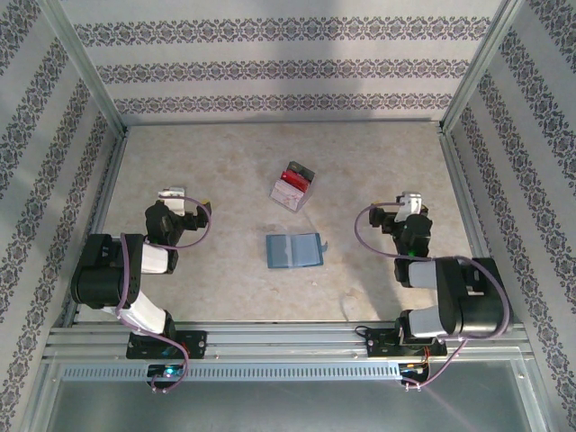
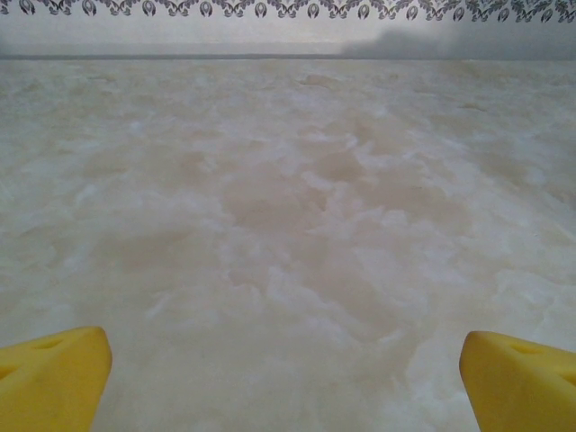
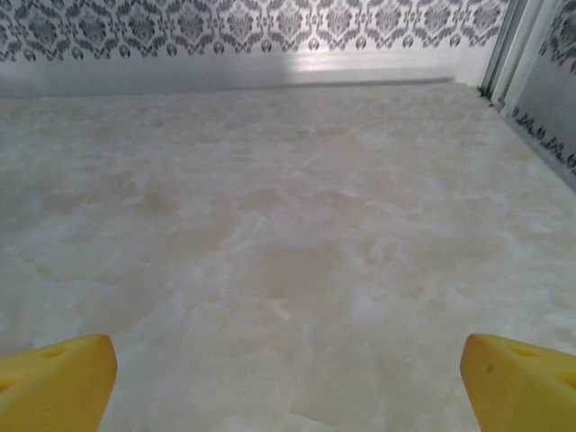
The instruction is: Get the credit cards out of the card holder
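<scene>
Two arms, one table (image 1: 216, 162), two loose items, listed left to right.

Left claw (image 2: 286, 387): spread wide and gripping nothing. Its yellow fingertips (image 2: 54, 382) hang over marbled table, with the patterned wall (image 2: 288, 7) far ahead. Seen from above, it sits at the left of the table, well apart from both items.

Card holder (image 1: 294, 250): teal-blue, lying open and flat at mid-table, between the two arms and nearer their bases than the far wall. A small tab (image 1: 325, 245) projects from its right edge. Neither claw touches it. Whether cards sit inside cannot be told.

Box (image 1: 292, 189): clear plastic with red and dark contents. It is set askew just beyond the card holder and does not touch it.

Right claw (image 3: 288, 387): spread wide and gripping nothing. Its yellow fingertips (image 3: 517, 382) hang over marbled table, with a metal corner post (image 3: 504, 45) ahead at right. Seen from above, it sits at the right of the table, well apart from both items.
</scene>
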Available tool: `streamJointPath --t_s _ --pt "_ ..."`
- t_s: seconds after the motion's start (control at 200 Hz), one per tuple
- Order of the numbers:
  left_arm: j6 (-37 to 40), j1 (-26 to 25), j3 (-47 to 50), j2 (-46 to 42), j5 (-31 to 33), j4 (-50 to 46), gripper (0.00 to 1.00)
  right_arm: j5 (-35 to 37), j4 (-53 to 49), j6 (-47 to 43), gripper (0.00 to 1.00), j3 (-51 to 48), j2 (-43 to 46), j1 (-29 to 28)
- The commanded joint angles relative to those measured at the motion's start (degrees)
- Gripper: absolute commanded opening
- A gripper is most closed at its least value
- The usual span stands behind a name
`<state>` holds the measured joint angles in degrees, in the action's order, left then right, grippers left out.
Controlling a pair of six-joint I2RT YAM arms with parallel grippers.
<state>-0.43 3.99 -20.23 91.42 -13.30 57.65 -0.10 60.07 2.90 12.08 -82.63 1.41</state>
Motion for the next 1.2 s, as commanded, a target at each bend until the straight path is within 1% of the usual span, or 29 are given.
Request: streamJointPath --t_s 0.0,0.05,0.095,0.255,0.39,0.45,0.495,0.57,0.685,0.764,1.194 --pt "-0.30 0.42 -0.43 0.07 -1.00 0.14 0.99 -0.29 12.87 1.79 0.98 -1.73 -4.39 0.52" --pt "-0.32 0.41 -0.45 0.03 -1.01 -0.01 0.99 0.61 16.53 2.41 0.98 -2.01 -6.68 0.52" --pt "-0.30 0.41 -0.47 0.12 -1.03 0.06 0.99 1.09 17.46 2.70 0.98 -1.99 -7.39 0.60" --pt "-0.29 0.41 -0.51 0.08 -1.18 -0.08 0.99 2.99 11.33 3.80 0.98 0.18 -5.88 0.88" --pt "-0.28 0.41 -0.51 0.08 -1.11 -0.07 0.99 -0.82 2.10 2.61 0.98 5.04 -5.44 0.88" --pt "-0.26 0.43 -0.51 0.12 -1.11 -0.07 0.99 -4.07 -2.85 1.34 0.98 7.23 -5.37 0.88" --pt "-0.26 0.45 -0.50 0.08 -1.12 -0.06 0.99 -6.04 -4.59 -0.05 0.98 9.13 -5.26 0.46" --pt "-0.28 0.41 -0.51 0.08 -1.12 -0.02 0.99 -7.51 -4.61 -0.37 0.98 9.19 -5.26 0.43" --pt "-0.24 0.41 -0.51 0.08 -1.12 -0.07 0.99 -14.48 -3.53 -1.81 0.98 8.68 -5.30 1.12" --pt "-0.21 0.41 -0.51 0.08 -1.12 -0.08 0.99 -15.81 -3.21 -1.95 0.98 8.51 -5.35 1.31" --pt "-0.20 0.41 -0.51 0.08 -1.20 -0.10 0.99 -16.08 -3.03 -1.99 0.98 8.47 -5.36 1.49"
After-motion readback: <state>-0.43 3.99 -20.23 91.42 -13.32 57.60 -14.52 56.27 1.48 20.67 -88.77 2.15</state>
